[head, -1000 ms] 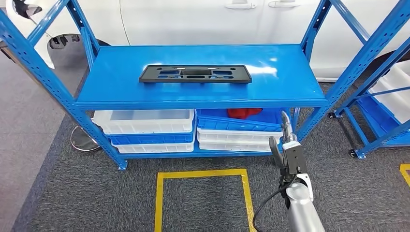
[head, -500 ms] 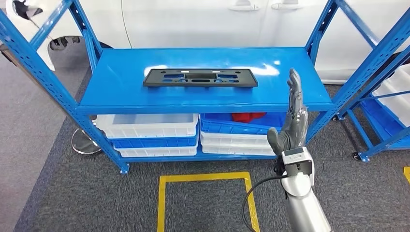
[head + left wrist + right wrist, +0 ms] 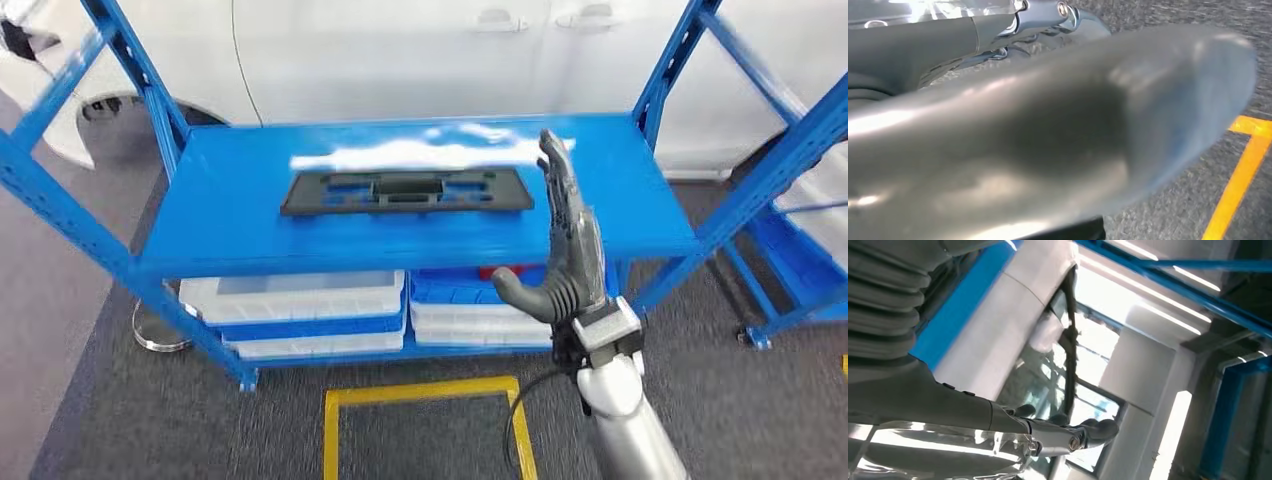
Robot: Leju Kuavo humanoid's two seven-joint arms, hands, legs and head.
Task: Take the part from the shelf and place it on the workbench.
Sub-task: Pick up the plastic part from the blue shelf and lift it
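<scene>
The part, a long flat black plastic plate (image 3: 405, 191) with cut-outs, lies flat on the top board of the blue shelf (image 3: 230, 215), near its middle. My right hand (image 3: 562, 255) is raised in front of the shelf's front edge, just right of the plate's right end. Its fingers (image 3: 560, 190) point up and the thumb sticks out to the side. It holds nothing and does not touch the plate. In the right wrist view the right hand (image 3: 948, 405) has nothing in it. In the left wrist view a blurred grey part of my left hand (image 3: 1048, 135) hangs over the carpet.
White and blue bins (image 3: 300, 300) are stacked on the shelf's lower level. A yellow floor square (image 3: 420, 392) lies on the grey carpet in front. A white car (image 3: 420, 50) stands behind the shelf, and a second blue rack (image 3: 800, 250) stands to the right.
My right hand has risen from below the top board to the board's height and come closer to the plate's right end. The camera has shifted a little; the plate has not moved.
</scene>
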